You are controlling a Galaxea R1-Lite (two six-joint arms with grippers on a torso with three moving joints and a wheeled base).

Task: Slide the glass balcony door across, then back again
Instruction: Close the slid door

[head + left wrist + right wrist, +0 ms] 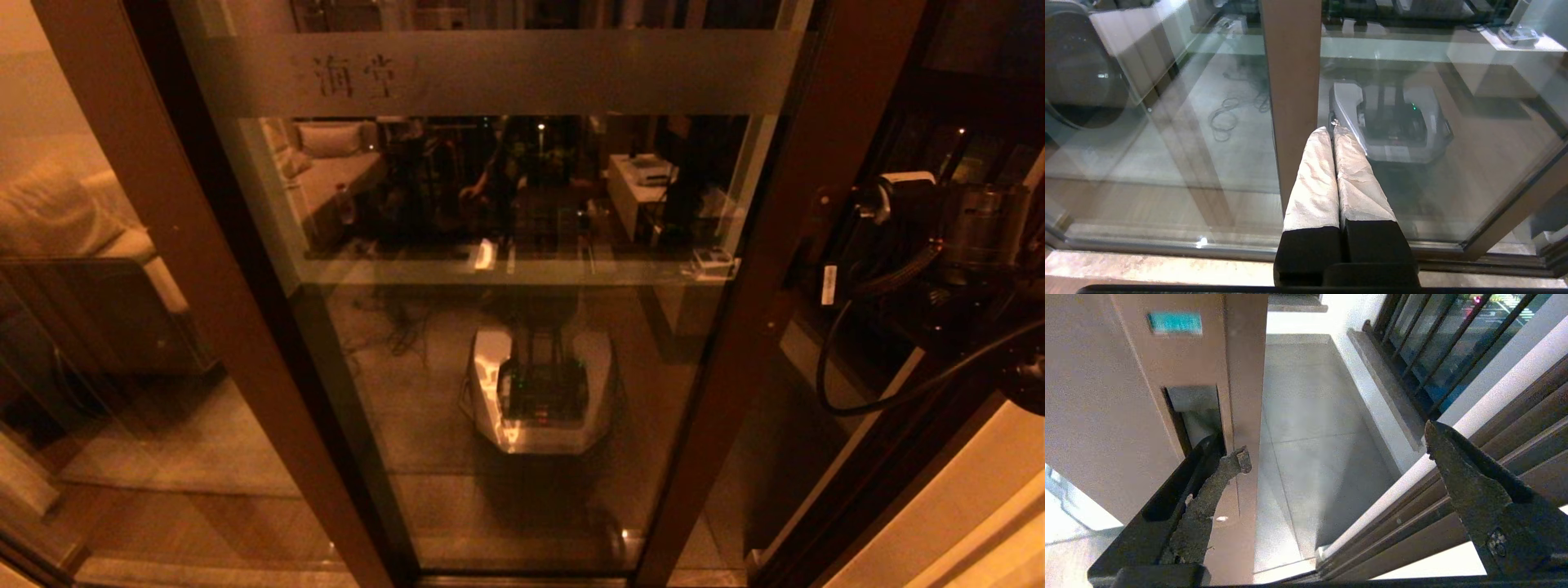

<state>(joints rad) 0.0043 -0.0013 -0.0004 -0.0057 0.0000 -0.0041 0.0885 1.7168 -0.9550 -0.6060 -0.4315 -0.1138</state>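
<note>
Brown-framed, the glass balcony door (506, 310) stood straight before me, its frosted band (506, 73) high across the pane. My right gripper (1335, 449) sat at the door's right stile (1241, 375), jaws spread wide, one finger (1208, 498) at the recessed handle (1194, 412). My left gripper (1331, 132) hung near the lower pane, fingers pressed together, holding nothing.

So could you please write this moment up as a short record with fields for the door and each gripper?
door: glass balcony door, brown frame, frosted band near the top, partly open with a gap at its right stile
right gripper: open, one finger at the recessed handle
left gripper: shut, holding nothing, pointing at the glass
beyond gap: balcony floor, railing
</note>
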